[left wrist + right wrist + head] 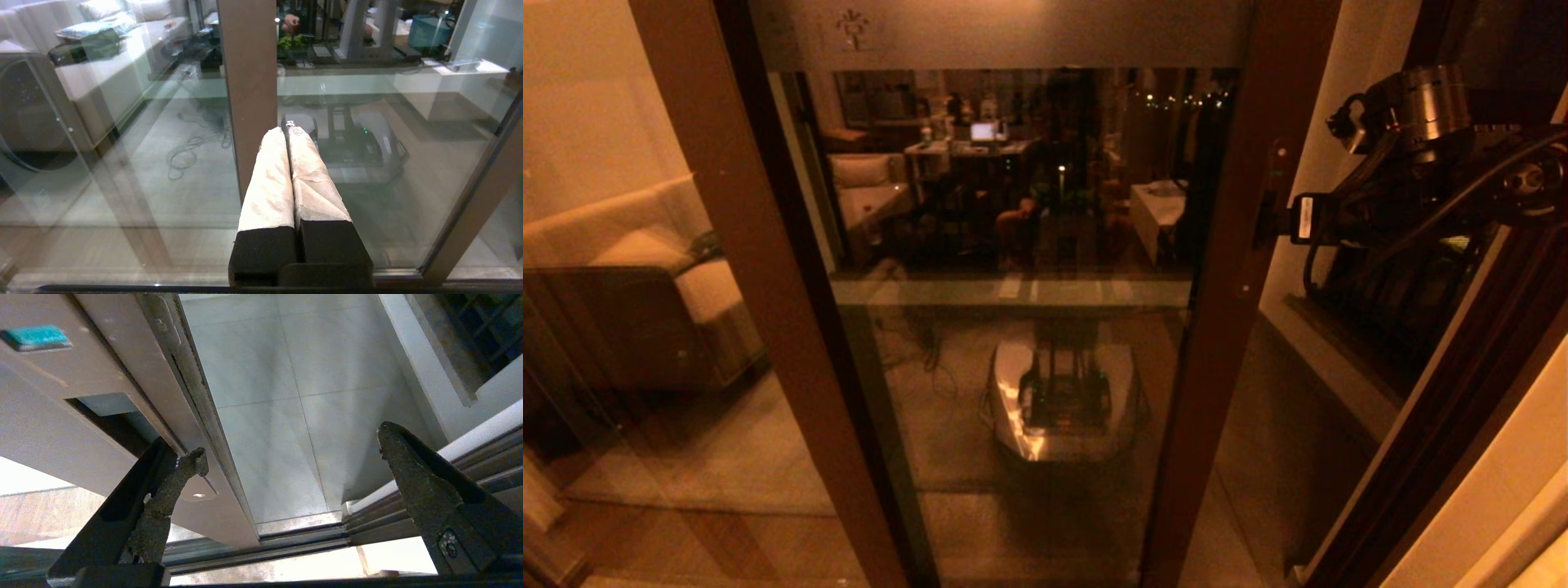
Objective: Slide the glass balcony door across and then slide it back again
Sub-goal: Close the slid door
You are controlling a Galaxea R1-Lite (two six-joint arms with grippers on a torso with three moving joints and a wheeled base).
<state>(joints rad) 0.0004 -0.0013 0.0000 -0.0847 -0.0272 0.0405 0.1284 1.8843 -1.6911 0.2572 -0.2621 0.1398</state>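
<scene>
The glass balcony door (pixel 1029 343), with a brown frame and a frosted top band, fills the middle of the head view and stands partly slid aside. Its right stile (pixel 1225 269) carries the dark recessed handle slot (pixel 108 416). My right gripper (pixel 1267 219) is at that stile at slot height. It is open (pixel 290 457): one fingertip (pixel 192 465) lies against the stile's face just below the slot, and the other finger (pixel 402 465) hangs in the gap beyond the door's edge. My left gripper (pixel 287 130) is shut and empty, with its white-wrapped fingers pointing at the glass low down.
A brown-framed glass panel without a handle (pixel 768 343) stands to the left. Right of the door's edge is a gap with tiled balcony floor (pixel 286 396), the floor track (pixel 302 539), a dark barred window (pixel 1405 302) over a pale ledge (pixel 1339 359), and the door jamb (pixel 1462 425).
</scene>
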